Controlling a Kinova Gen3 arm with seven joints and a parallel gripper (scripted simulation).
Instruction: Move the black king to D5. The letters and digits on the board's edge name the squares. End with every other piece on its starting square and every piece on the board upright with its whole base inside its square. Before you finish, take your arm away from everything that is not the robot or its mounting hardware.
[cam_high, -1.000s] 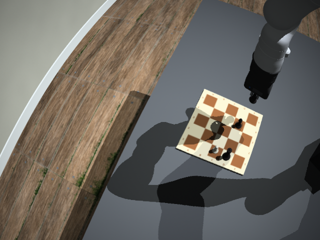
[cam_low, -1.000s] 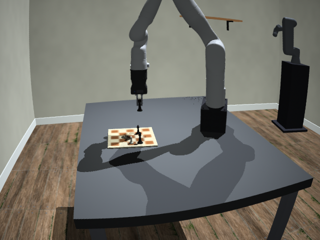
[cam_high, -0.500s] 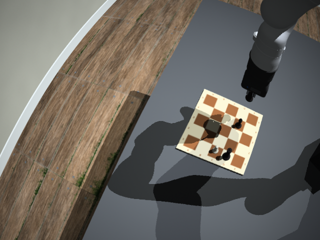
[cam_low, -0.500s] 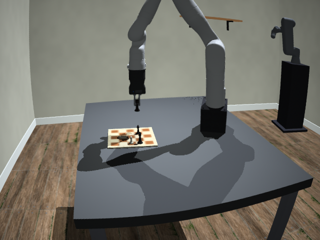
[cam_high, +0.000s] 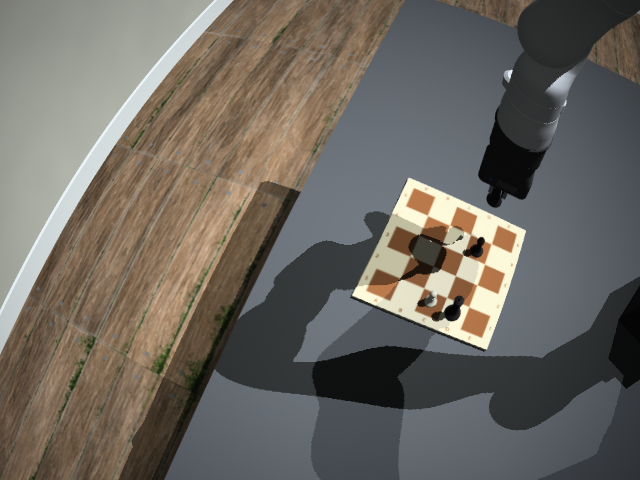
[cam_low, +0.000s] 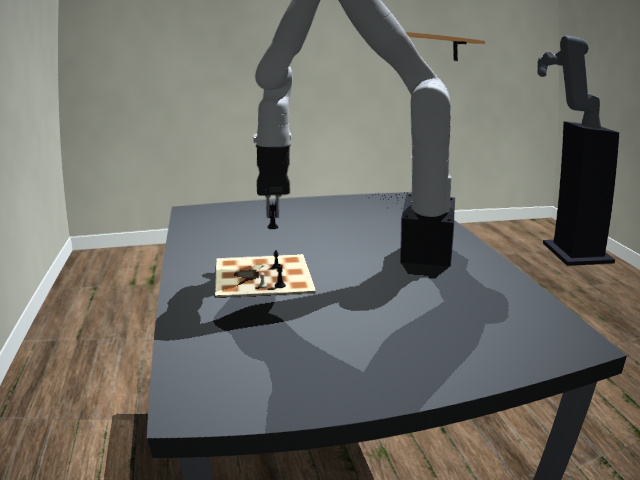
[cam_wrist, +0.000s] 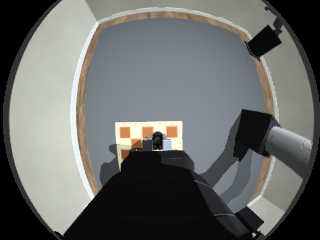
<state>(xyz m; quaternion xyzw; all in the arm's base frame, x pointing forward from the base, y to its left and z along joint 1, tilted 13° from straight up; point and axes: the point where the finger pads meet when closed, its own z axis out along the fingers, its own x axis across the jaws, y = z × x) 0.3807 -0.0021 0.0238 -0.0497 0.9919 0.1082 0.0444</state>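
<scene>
The chessboard (cam_high: 439, 263) lies on the dark table and also shows in the exterior view (cam_low: 263, 275). My gripper (cam_high: 496, 195) is shut on a black piece, the black king (cam_low: 272, 222), and holds it upright well above the table, over the board's far edge. In the wrist view the king (cam_wrist: 158, 140) shows between the fingers with the board (cam_wrist: 147, 132) far below. On the board stand a black piece (cam_high: 476, 246) near the right side, another black piece (cam_high: 453, 308) and a small white pawn (cam_high: 431, 298) near the front edge. All three are upright.
The arm's base (cam_low: 428, 235) stands on the table to the right of the board. A second arm on a black pedestal (cam_low: 584, 196) stands on the floor at the far right. A shadow lies on the wooden floor beside the table's left edge.
</scene>
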